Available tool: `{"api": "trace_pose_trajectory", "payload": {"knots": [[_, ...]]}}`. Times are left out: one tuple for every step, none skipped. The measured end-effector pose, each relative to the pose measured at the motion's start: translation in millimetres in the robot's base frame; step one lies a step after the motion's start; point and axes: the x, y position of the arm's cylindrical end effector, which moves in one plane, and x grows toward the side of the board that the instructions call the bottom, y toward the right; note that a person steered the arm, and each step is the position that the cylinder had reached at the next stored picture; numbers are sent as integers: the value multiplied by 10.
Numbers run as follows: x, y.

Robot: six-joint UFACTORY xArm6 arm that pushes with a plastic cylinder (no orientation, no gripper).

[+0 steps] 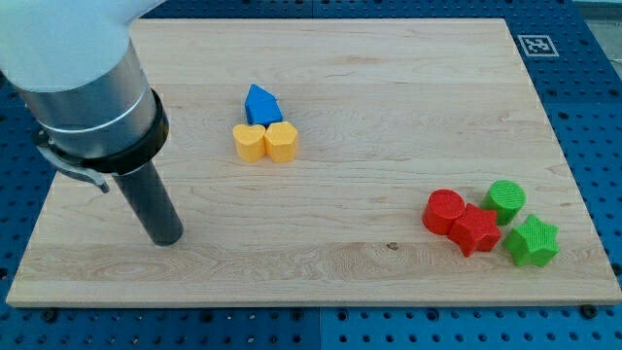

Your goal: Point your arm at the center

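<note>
My tip (pixel 165 239) is the lower end of a dark rod at the view's left, resting on the wooden board (pixel 389 97). It is well left of and below a cluster of four blocks: a blue triangular block (pixel 261 104), a blue cube, a yellow heart-shaped block (pixel 249 142) and a yellow hexagonal block (pixel 281 141), all touching. The tip touches no block. At the view's lower right sit a red cylinder (pixel 444 211), a red star-shaped block (pixel 475 230), a green cylinder (pixel 505 200) and a green star-shaped block (pixel 532 241).
The arm's grey and white body (pixel 78 78) fills the view's upper left corner. A black-and-white marker tag (pixel 535 44) sits at the board's upper right corner. A blue perforated surface (pixel 593 117) surrounds the board.
</note>
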Motion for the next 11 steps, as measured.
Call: {"api": "trace_pose_trajectory", "payload": {"knots": [[1, 0], [-1, 33], [-195, 323], [-541, 749], [-701, 820], [-701, 955], [-701, 1508], [-726, 1826], [-1190, 1856], [-1413, 1856], [-1413, 1822]]}}
